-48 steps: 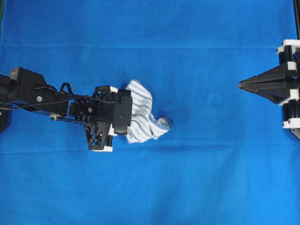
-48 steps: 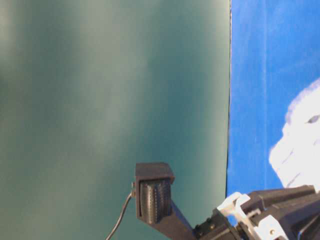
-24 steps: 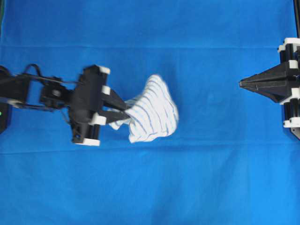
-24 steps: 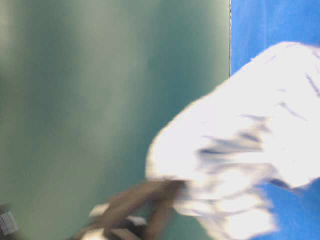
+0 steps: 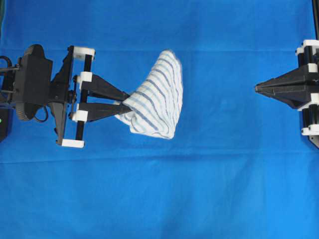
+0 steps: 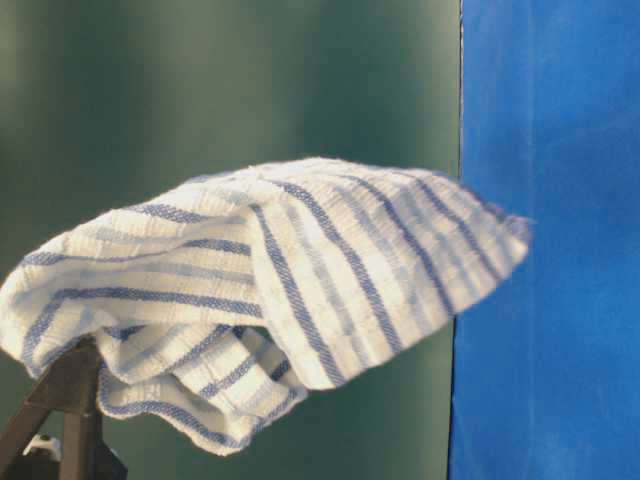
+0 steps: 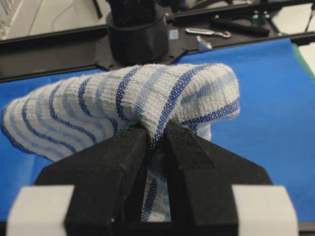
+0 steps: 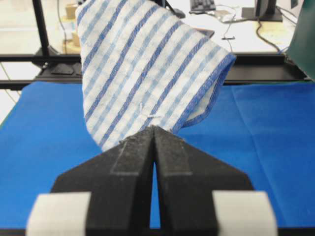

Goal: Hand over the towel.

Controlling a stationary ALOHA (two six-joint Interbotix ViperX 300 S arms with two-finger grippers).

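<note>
Gripping a bunched fold of the towel (image 5: 157, 97), my left gripper (image 5: 122, 103) held it draped past its tips, above the tablecloth (image 5: 199, 189). Well beyond, my right gripper (image 5: 256, 89) faced it, pressed together, empty.

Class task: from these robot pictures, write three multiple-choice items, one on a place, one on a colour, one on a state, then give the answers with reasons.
1. Where is the towel?
A. flat on the tablecloth
B. in the left gripper
C. in the right gripper

2. What colour are the towel's stripes?
A. red
B. green
C. blue

3. How do the right gripper's jaws stand?
A. shut, empty
B. wide open
C. shut on the towel

Answers:
1 B: the left wrist view shows the fingers pinching its fold.
2 C: every view shows blue on white.
3 A: the right wrist view shows its fingers together, with the towel beyond them.
</note>
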